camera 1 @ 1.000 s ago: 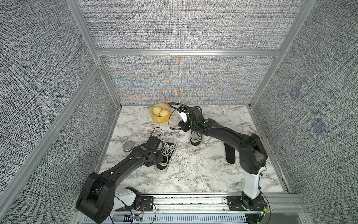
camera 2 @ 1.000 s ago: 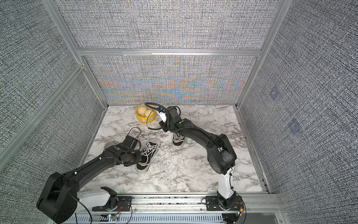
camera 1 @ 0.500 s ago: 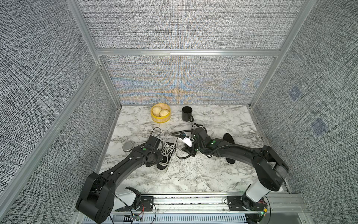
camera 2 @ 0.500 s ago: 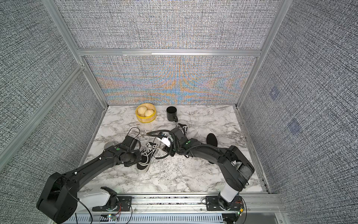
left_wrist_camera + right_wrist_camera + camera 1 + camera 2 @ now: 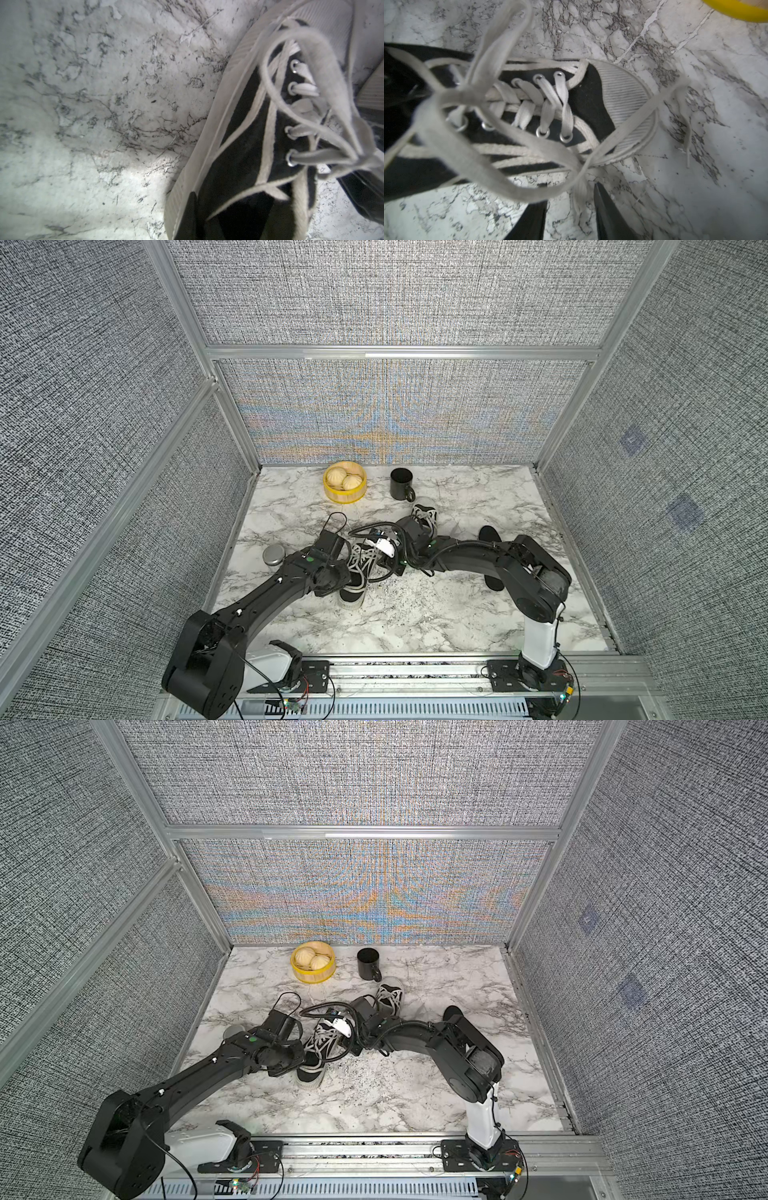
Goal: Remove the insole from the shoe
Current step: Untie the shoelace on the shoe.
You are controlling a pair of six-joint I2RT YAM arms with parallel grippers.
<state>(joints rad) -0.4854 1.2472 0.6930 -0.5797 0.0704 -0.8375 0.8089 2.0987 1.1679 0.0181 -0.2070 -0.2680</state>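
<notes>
In both top views the shoe (image 5: pixel 356 587) lies mid-table, with the left gripper (image 5: pixel 341 573) at its side and the right gripper (image 5: pixel 389 562) by its laces. An insole (image 5: pixel 494 583) lies flat on the table (image 5: pixel 415 626), partly hidden by the right arm. In the left wrist view the jaws are closed on the shoe's collar. In the right wrist view the fingers (image 5: pixel 606 216) stand apart, gripping nothing.

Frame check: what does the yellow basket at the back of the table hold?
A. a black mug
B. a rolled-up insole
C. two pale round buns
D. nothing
C: both top views show two pale round buns side by side inside the yellow basket, while the black mug stands on the table next to it.
</notes>
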